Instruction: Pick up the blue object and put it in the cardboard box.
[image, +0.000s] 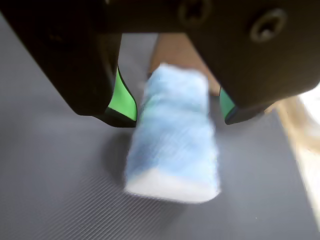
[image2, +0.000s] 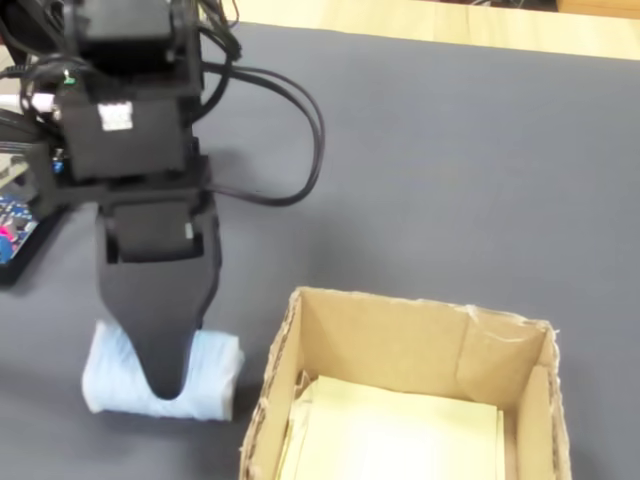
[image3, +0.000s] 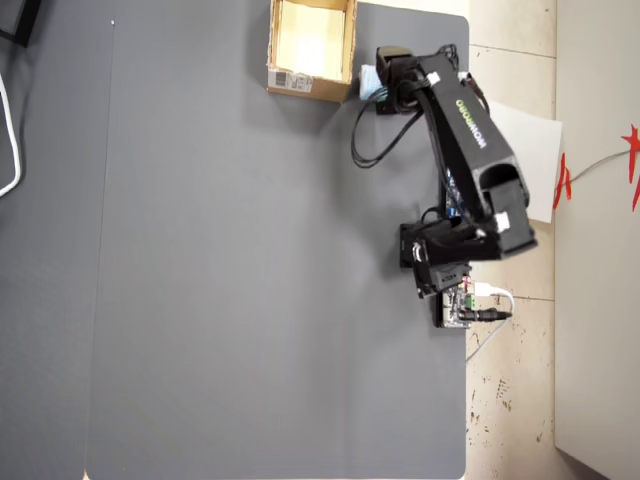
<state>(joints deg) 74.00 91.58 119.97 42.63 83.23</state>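
Pincer (image: 177, 112) hangs released, straddling the blue object (image: 175, 135) on the worktop right beside the cardboard box (image2: 400, 340); grab, lift and drop all left.

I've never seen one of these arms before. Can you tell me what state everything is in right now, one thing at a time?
gripper: open, jaws on either side of the blue object, not closed on it.
blue object: lying on the grey mat, outside the box, not lifted.
cardboard box: upright, top open, no blue object inside.
grey mat: flat, covering the table.
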